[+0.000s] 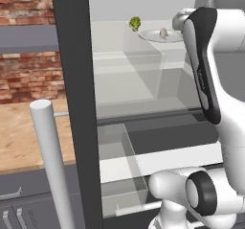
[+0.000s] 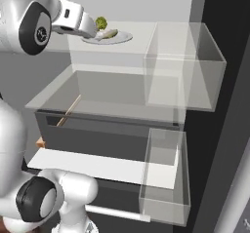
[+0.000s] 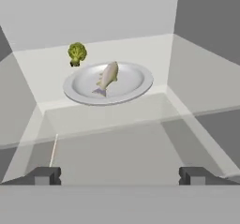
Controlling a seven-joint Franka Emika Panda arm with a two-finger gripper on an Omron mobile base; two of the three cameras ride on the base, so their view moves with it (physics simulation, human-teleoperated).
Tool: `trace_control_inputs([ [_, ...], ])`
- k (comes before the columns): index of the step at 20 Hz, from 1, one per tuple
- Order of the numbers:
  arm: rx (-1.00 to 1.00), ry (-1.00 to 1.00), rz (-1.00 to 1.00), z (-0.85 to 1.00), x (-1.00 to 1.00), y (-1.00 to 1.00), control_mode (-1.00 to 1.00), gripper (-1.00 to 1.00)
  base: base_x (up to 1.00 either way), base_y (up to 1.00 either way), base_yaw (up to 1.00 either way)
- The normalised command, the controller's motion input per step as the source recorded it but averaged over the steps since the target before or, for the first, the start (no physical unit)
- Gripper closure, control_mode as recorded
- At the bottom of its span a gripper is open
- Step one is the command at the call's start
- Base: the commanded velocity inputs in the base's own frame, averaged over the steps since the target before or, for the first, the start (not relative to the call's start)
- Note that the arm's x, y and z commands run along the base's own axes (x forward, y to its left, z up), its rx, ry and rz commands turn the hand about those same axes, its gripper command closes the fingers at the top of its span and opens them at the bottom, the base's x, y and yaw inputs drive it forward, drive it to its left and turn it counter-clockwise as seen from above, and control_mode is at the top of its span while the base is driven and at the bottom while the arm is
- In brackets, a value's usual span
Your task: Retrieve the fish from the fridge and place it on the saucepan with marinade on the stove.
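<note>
The fridge [image 1: 72, 79] stands open, its white inside facing me. On the top shelf a small silvery-beige fish [image 3: 108, 77] lies on a white plate [image 3: 136, 89], which also appears in the side views as plate [image 2: 122, 38] and plate [image 1: 153, 36]. My gripper [image 3: 120, 176] is open and empty inside the top shelf space. It points at the plate from a short way off, touching nothing. From the right, the gripper [image 2: 92, 31] sits just left of the plate. The saucepan, marinade and stove are out of view.
A green broccoli floret [image 3: 77, 53] sits behind the plate's left side. A clear shelf [image 2: 97, 95] lies below, with a dark drawer [image 2: 97, 134] under it. Clear door bins [image 2: 185, 66] hang on the right. The pale door handle [image 1: 48, 161] and a wooden counter [image 1: 24, 137] are on the left.
</note>
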Motion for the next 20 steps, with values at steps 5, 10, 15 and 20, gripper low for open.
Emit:
trace_control_inputs([
  [5, 0.0, 0.12, 0.0, -0.15, 0.68, 0.0, -1.0, -1.0, 0.0, 0.0, 0.0],
  [10, 0.0, 0.09, 0.0, -0.19, 0.68, 0.0, -1.0, -1.0, 0.0, 0.0, 0.0],
  [15, 0.0, 0.01, 0.0, -0.15, 0.69, 0.0, -1.0, -1.0, 0.0, 0.0, 0.0],
  [20, 0.0, 0.0, 0.0, -0.14, 0.71, 0.0, -1.0, -1.0, 0.0, 0.0, 0.0],
])
